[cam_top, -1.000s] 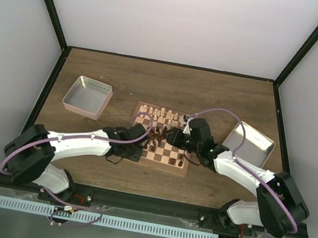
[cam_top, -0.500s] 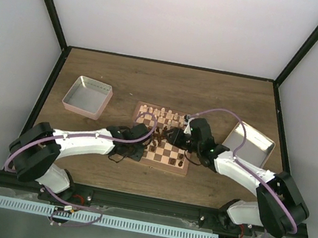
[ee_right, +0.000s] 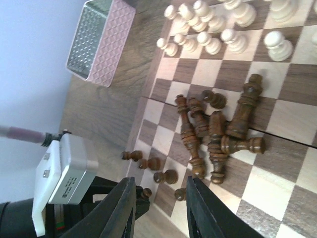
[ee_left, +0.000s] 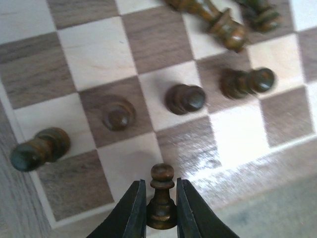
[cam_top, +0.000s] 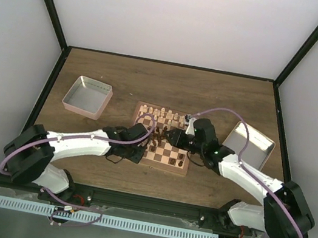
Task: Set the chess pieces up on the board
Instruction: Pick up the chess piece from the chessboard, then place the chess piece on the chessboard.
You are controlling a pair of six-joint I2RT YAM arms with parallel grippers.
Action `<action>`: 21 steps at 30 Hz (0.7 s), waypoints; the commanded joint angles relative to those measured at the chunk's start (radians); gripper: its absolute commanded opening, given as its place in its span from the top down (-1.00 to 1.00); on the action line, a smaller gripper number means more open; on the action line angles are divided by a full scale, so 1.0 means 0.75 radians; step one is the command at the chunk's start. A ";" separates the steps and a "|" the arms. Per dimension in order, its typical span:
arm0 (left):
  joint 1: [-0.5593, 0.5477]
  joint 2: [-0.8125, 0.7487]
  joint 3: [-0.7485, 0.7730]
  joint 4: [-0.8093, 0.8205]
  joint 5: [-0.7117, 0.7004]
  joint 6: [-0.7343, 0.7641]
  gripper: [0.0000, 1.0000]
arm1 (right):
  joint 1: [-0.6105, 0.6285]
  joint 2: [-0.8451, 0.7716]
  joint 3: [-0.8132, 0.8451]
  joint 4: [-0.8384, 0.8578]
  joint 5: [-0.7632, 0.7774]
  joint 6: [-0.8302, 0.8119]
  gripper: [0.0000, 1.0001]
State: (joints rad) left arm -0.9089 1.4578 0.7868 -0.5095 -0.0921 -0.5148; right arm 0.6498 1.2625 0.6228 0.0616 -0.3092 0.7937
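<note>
From above you can't tell the chess pieces apart by type; they're too small. The left arm and right arm cover parts of the board. At the left wrist, the left gripper hides the sides of the dark pawn, seemingly clamped. The fallen dark pieces run off the top edge.

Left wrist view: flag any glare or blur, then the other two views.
Left wrist view: a white sheen on the board at lower right; the dark pawn between the fingers sharp, the fallen pieces at the top soft. Right wrist view: uneven light, a sheen on the board toward the right. Top external view: evenly lit, pieces tiny.
</note>
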 commanded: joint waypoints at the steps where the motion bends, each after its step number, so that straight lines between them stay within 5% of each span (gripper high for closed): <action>1: -0.001 -0.101 -0.037 0.040 0.181 0.086 0.71 | -0.009 -0.079 0.017 -0.060 -0.143 -0.146 0.39; 12: 0.003 -0.260 -0.045 0.162 0.300 0.236 0.70 | -0.009 -0.134 -0.032 0.043 -0.577 -0.291 0.15; 21: -0.001 -0.444 -0.061 0.364 0.408 0.403 0.70 | -0.009 -0.139 0.012 -0.036 -0.693 -0.315 0.14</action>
State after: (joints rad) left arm -0.9085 1.1896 0.7490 -0.3595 0.1600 -0.2943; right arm 0.6491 1.1786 0.6041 0.0666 -0.7563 0.5865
